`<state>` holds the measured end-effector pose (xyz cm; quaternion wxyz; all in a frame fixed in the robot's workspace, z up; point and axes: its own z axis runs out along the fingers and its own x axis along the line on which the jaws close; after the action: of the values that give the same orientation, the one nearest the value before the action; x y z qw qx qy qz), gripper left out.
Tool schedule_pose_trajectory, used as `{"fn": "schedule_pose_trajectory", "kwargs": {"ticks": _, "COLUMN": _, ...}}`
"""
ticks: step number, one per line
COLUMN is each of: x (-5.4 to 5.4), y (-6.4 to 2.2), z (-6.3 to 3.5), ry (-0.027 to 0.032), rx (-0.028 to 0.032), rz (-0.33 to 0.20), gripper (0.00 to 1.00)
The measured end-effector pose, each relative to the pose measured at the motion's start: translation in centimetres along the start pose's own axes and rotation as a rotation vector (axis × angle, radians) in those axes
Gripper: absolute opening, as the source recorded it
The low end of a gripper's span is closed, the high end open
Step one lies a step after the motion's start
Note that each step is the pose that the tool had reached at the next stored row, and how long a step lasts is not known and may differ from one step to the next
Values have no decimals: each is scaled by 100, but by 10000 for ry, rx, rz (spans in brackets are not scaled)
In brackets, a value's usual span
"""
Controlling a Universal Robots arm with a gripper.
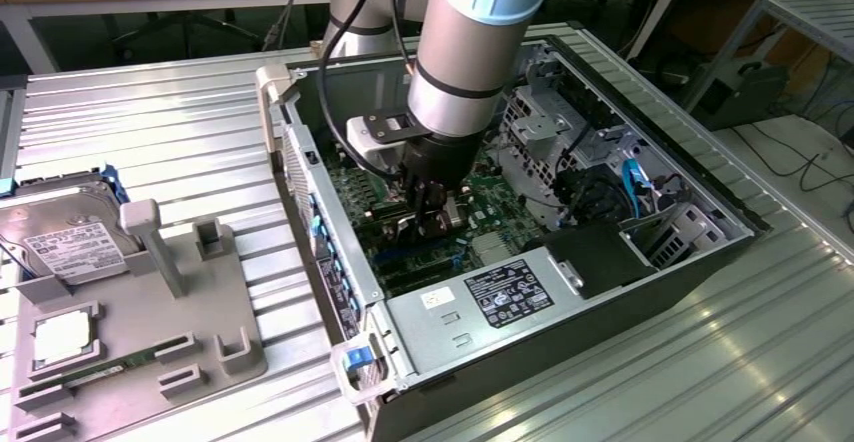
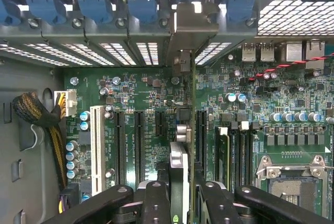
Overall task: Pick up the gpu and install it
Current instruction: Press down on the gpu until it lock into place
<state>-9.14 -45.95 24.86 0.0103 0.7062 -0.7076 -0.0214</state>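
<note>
Ribbed metal table, desks w/ cables behind. Fingers nearly closed, clamped on gpu — card edge-on, upright over mobo slots inside open PC case.

Beside my open computer case, a grey holder tray on the ribbed metal desk carries a hard drive and RAM stick.

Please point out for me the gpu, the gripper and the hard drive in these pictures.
gpu (image 2: 178,169): wrist view, on the card's edge between the gripper fingers.
gripper (image 1: 430,224): exterior view, midway between its fingertips, inside the computer case.
hard drive (image 1: 60,244): exterior view, on its white label.
</note>
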Motion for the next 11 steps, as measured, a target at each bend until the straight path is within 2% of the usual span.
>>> {"fn": "schedule_pose_trajectory", "kwargs": {"ticks": 11, "x": 0, "y": 1, "z": -16, "ry": -2, "rx": -10, "rz": 0, "gripper": 27}}
